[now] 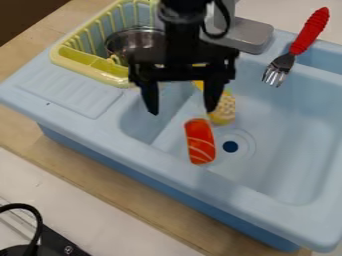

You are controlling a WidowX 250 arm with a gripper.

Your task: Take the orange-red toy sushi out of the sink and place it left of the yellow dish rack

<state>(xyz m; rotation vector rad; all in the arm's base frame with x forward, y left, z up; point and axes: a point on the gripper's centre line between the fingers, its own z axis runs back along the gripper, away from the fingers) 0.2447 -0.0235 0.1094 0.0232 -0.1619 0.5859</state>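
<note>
The black gripper (182,106) hangs over the left part of the blue sink basin, its two fingers wide apart with nothing between them. Below and slightly right of it, an orange-red piece with pale stripes (200,141) lies on the basin floor, left of the dark drain hole. A yellow corn-like piece (223,110) lies just behind it, partly hidden by the gripper's right finger. At the basin's back rim, a fork with a red handle (288,52) rests with its metal tines pointing down into the basin.
A yellow dish rack (85,57) with a metal pot (127,40) stands at the sink's back left. The grey faucet base (248,36) sits behind the basin. The sink's raised front rim (220,181) borders the basin, and a black cable (35,220) lies at lower left.
</note>
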